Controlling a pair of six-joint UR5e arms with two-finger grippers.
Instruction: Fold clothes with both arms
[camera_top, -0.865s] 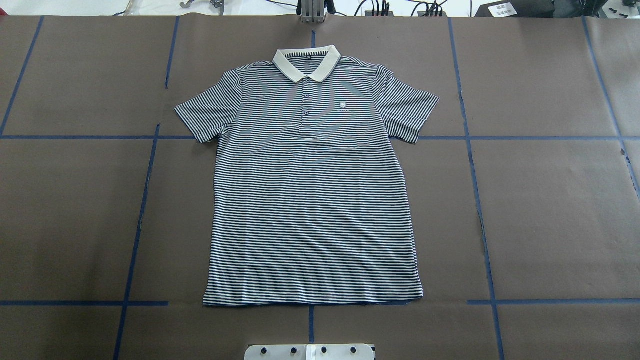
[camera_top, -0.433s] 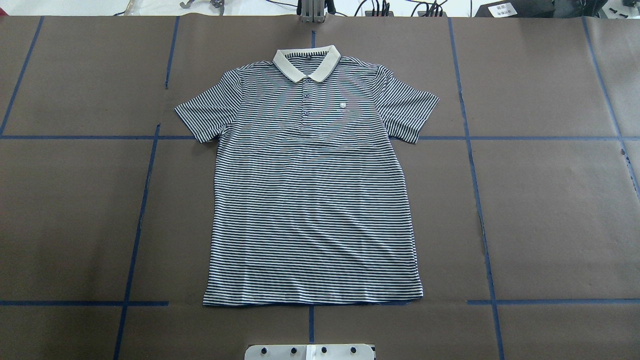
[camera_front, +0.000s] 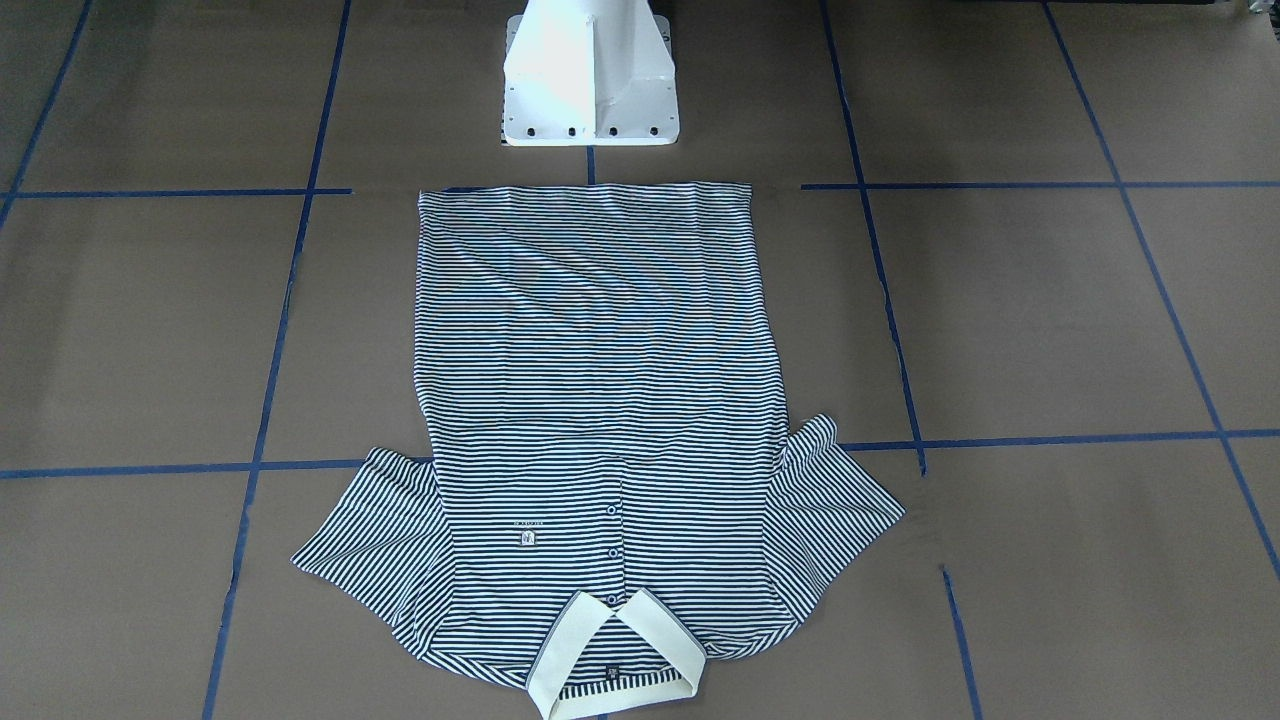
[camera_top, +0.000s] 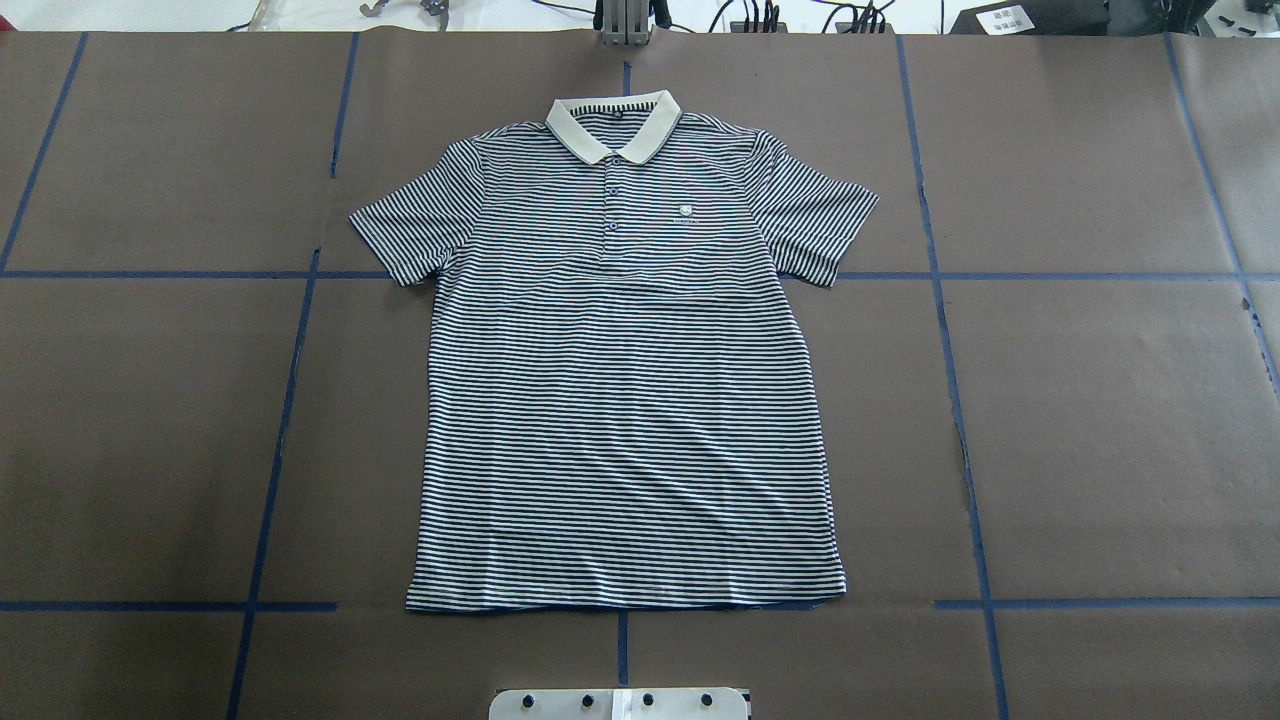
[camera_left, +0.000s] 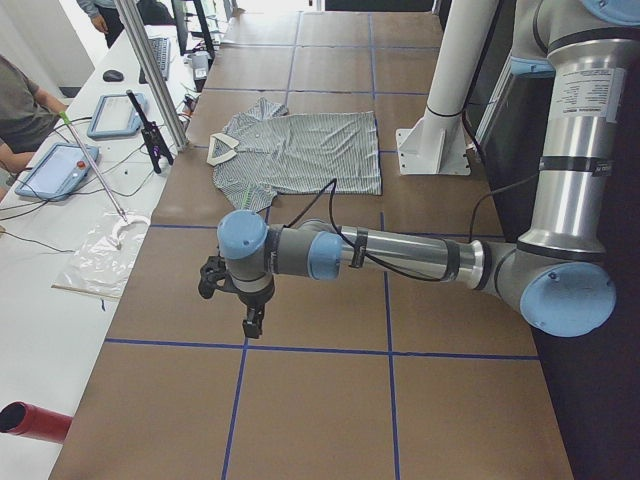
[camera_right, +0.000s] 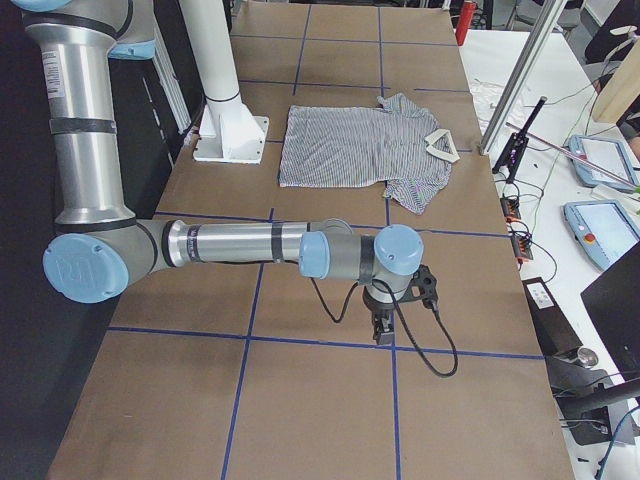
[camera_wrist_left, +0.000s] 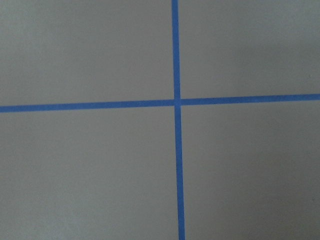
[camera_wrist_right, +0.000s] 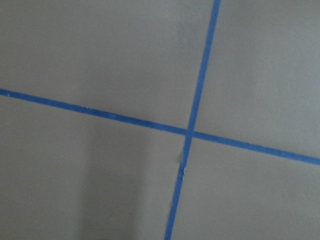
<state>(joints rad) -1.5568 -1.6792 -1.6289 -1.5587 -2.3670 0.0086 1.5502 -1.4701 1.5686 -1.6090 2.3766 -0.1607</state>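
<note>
The clothes are one navy-and-white striped polo shirt (camera_top: 625, 380) lying flat and face up in the middle of the table, sleeves spread, cream collar (camera_top: 612, 122) on the side away from the robot. The shirt (camera_front: 600, 380) is untouched. In the exterior left view, my left gripper (camera_left: 253, 322) points down over bare brown table, well clear of the shirt (camera_left: 300, 150). In the exterior right view, my right gripper (camera_right: 381, 330) hangs the same way, far from the shirt (camera_right: 350, 145). I cannot tell whether either gripper is open or shut. Both wrist views show only brown paper and a blue tape cross.
The white pedestal base (camera_front: 588, 75) stands just behind the shirt's hem. Blue tape lines (camera_top: 280, 440) divide the brown table cover. Beyond the table's far edge is a bench with tablets (camera_left: 58, 170), cables, a metal post (camera_left: 150, 70) and a seated person (camera_left: 18, 100).
</note>
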